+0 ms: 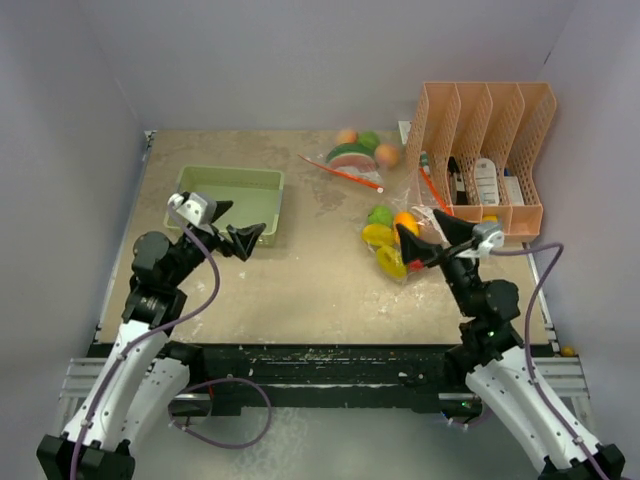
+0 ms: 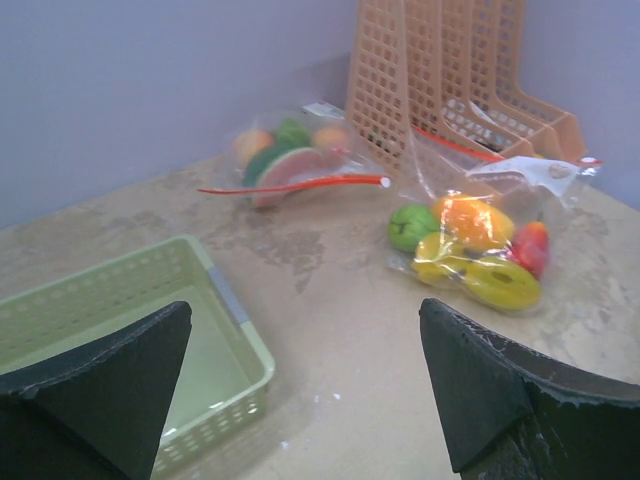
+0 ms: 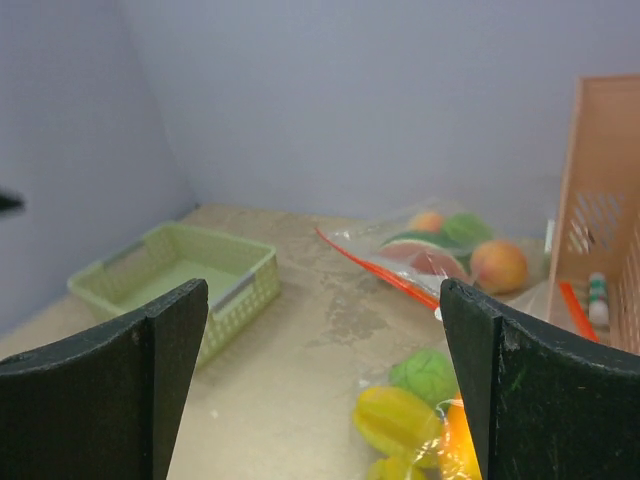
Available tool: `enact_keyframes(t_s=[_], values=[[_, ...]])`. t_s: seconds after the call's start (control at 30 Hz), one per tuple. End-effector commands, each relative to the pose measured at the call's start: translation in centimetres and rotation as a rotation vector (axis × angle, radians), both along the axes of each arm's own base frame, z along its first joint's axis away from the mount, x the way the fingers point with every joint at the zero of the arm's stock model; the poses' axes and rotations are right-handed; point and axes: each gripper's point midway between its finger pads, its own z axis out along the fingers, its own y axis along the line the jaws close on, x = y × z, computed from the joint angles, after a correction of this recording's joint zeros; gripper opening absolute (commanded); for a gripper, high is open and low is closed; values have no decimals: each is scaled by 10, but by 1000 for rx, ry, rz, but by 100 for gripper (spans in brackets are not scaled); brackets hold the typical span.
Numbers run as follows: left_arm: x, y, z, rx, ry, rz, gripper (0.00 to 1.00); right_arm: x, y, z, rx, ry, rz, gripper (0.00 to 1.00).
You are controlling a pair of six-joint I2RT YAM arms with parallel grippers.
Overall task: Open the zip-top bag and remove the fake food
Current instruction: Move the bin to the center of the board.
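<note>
The counter [image 1: 300, 290] carries everything, and the arms are bolted at its 6 o'clock edge, so both can reach the whole top. A rack [image 1: 485, 150] stands at 2 o'clock against the far right corner, probably parked out of the working area. A green basket [image 1: 228, 172] sits open at 10 o'clock on the left arm's side; it looks like the place meant for whatever comes out.

Two clear bags lie flat. One bag [image 1: 355, 155] is at 12 o'clock, its red zip facing the arms. The nearer bag [image 2: 470, 250] lies at 3 o'clock just beside the rack's foot, zip end turned toward the rack, and is apparently sealed. The fake food [image 2: 470, 222] is inside both bags.

The left end effector [image 1: 242, 218] hovers by the basket's near corner, jaws spread wide, holding nothing. The right end effector [image 1: 418, 222] hangs over the nearer bag, equally wide and empty, likely because that bag is closest to it.
</note>
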Motion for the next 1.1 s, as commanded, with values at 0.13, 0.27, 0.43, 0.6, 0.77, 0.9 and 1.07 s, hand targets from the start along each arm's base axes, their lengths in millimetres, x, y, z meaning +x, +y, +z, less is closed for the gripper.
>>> enact_keyframes(t_s=[0.13,0.27,0.43,0.6,0.77,0.9,1.07], values=[[-14,-44,29,-309,-33,-293,99,40,-37,52,-83,134,-283,99],[-6,-46,34,-418,17,-296,99,64,-56,37,50,367,-441,99],[3,-50,30,-407,198,-271,99,68,-87,20,53,439,-637,99],[11,-42,23,-297,364,-167,99,73,-82,9,37,495,-625,99],[21,-41,2,-370,496,-105,99,85,-70,-35,58,680,-557,100],[26,-34,-42,-499,611,-12,99,84,-73,-65,111,806,-533,100],[29,-46,-83,-564,759,-47,99,70,-77,-77,190,815,-526,100]])
